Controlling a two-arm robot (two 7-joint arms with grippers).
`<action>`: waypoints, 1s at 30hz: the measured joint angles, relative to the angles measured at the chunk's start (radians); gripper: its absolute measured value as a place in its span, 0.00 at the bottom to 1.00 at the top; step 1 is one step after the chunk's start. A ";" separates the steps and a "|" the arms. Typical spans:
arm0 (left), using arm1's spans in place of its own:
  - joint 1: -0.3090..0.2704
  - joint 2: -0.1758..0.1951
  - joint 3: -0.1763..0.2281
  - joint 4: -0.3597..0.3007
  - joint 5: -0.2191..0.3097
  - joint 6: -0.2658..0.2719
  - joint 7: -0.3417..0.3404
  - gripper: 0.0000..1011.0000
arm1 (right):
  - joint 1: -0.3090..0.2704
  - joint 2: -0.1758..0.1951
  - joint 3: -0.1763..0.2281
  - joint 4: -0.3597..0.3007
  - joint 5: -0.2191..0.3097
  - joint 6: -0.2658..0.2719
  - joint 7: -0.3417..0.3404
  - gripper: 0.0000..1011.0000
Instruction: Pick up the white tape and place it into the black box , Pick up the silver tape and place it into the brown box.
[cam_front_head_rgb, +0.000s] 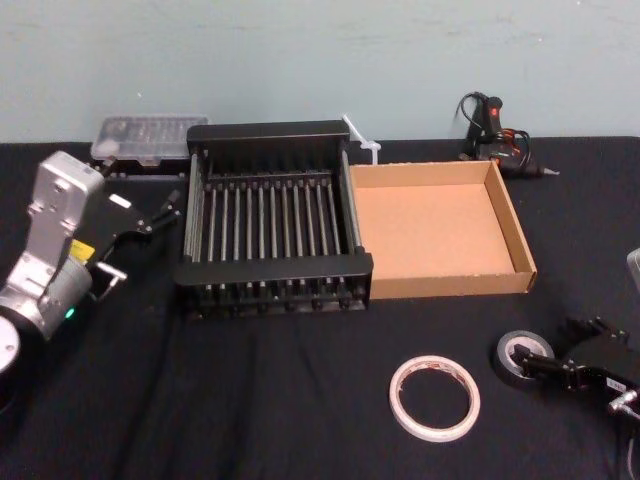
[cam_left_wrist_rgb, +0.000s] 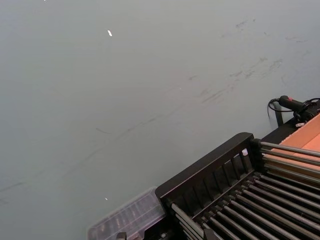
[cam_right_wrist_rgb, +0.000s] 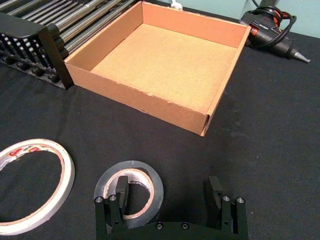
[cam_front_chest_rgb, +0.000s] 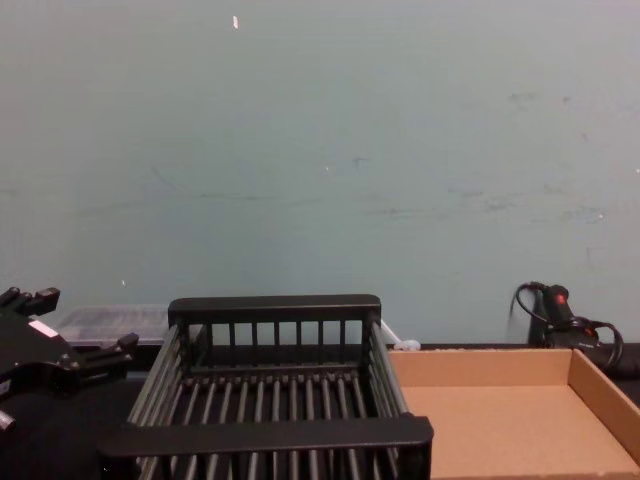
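Tape rolls lie side by side near the front edge of the table, right of its middle. Both are flat, each with its hole facing up. The white tape is the inner one, and the silver tape is nearer the right edge.

The right gripper is at the silver tape, low over the table with its jaws wide apart. In the right wrist view one finger stands over the roll's pale core. The other stands outside the roll, on the side away from the white tape, so the roll's wall on that side lies between them. Whether either finger touches the roll I cannot tell. With the wall already between the jaws, closing across it looks like the likely grasp.

The brown box lies ahead toward the back edge, empty, with its near wall well apart from the roll. The black box stands just beside it on the left, also empty.

The left gripper hangs with fingers spread off the black box's left side, far from both rolls, so the right arm is nearer to either one.
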 joint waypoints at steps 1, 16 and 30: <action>0.000 0.000 0.000 0.000 0.000 0.000 0.000 0.99 | 0.000 -0.001 0.000 0.000 0.000 0.001 0.000 0.99; 0.000 0.000 0.000 0.000 0.000 0.000 0.000 0.99 | -0.001 -0.004 0.005 0.003 -0.002 0.004 0.002 0.99; 0.000 0.000 0.000 0.000 0.000 0.000 0.000 0.99 | -0.001 -0.003 0.005 0.002 -0.001 0.003 0.002 0.87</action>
